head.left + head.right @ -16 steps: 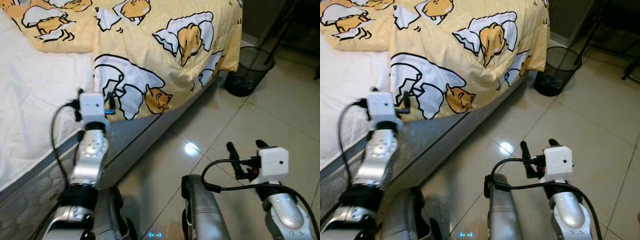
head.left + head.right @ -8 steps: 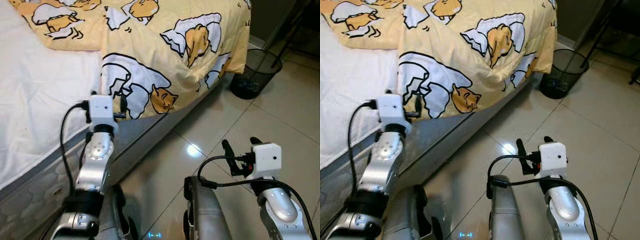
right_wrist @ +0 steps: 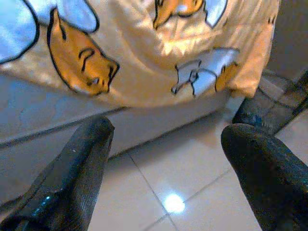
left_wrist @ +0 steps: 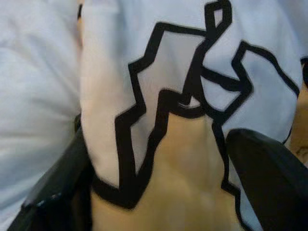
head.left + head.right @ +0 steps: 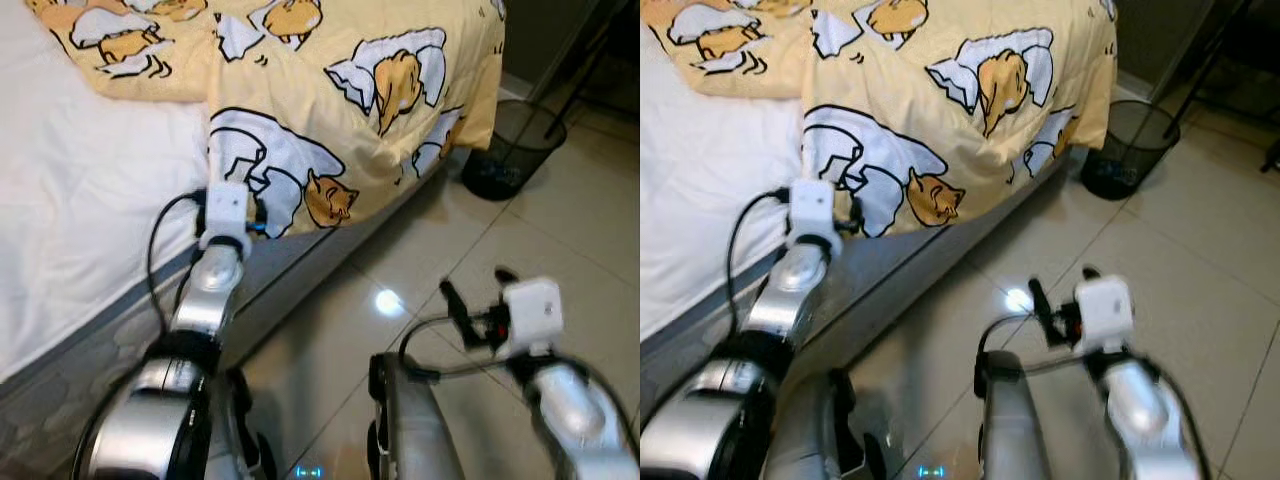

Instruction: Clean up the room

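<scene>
Left gripper [image 4: 159, 192] spread, fingers [image 4: 262, 178] straddling the lower edge of the yellow cartoon-print blanket [image 5: 330, 110] where it hung over the side of the bed [image 5: 80, 200]. Right gripper [image 3: 163, 178] spread too, holding nothing, low over the tiled floor [image 5: 560, 230] beside the bed. Black mesh wastebasket [image 5: 512, 148] standing near the blanket's far hanging corner.

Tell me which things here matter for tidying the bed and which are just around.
In the job:
yellow cartoon blanket
white bed sheet
left gripper, open at the blanket's edge

Just around:
black mesh wastebasket
tiled floor
right gripper, open over the floor
</scene>
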Robot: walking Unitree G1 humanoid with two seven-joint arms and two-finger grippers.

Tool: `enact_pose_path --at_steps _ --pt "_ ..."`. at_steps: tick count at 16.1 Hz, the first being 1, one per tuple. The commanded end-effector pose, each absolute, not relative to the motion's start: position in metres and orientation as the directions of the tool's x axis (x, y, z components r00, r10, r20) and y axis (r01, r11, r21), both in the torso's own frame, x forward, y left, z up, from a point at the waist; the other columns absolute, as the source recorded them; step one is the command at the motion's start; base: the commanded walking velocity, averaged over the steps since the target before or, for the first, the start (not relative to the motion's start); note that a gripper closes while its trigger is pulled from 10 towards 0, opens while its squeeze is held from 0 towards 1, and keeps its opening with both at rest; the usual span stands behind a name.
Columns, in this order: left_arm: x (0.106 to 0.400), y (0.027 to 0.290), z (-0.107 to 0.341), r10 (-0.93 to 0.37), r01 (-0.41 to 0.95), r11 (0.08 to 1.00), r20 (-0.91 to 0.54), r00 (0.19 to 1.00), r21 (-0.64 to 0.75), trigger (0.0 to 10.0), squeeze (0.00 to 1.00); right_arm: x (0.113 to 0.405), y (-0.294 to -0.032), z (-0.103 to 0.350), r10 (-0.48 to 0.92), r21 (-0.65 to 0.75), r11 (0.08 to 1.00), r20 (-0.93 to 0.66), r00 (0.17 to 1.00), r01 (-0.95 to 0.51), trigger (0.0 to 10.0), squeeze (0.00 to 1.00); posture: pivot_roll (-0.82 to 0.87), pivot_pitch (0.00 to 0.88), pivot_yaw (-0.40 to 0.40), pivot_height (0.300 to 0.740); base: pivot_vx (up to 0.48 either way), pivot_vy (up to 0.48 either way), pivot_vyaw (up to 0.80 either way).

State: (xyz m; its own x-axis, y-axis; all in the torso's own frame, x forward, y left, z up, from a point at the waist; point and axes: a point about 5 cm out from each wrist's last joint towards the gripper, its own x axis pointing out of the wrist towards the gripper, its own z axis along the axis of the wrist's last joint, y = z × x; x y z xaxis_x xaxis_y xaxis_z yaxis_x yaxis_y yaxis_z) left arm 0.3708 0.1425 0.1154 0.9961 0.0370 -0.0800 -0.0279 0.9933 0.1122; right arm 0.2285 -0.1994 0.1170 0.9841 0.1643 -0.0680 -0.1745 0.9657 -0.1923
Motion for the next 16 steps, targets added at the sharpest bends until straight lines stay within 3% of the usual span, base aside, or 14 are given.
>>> enact_pose_path --at_steps 1,7,12,16 --pt "0.369 0.135 0.1 -0.019 0.026 0.999 -0.173 0.985 0.038 0.0 0.0 0.229 -0.207 0.116 0.151 -0.184 0.969 -0.088 0.985 -0.165 10.0 0.06 -0.37 0.175 -0.016 0.58 0.0 0.0 0.0" --pt "0.376 0.141 0.107 -0.056 0.05 0.998 -0.14 0.989 -0.044 0.0 0.0 0.225 -0.194 0.109 0.175 -0.158 0.969 -0.107 0.979 -0.19 10.0 0.06 -0.38 0.15 -0.004 0.58 0.0 0.0 0.0" --pt "0.351 0.147 0.075 -0.123 0.123 0.992 -0.166 0.979 -0.01 0.0 0.0 0.231 -0.19 0.104 0.167 -0.118 0.977 -0.106 0.98 -0.18 10.0 0.07 -0.33 0.117 0.005 0.58 0.0 0.0 0.0" --pt "0.348 0.152 0.078 -0.166 0.172 0.984 -0.122 0.979 0.046 0.0 0.0 0.238 -0.185 0.102 0.193 -0.114 0.972 -0.106 0.975 -0.205 10.0 0.07 -0.29 0.09 -0.005 0.58 0.0 0.0 0.0"
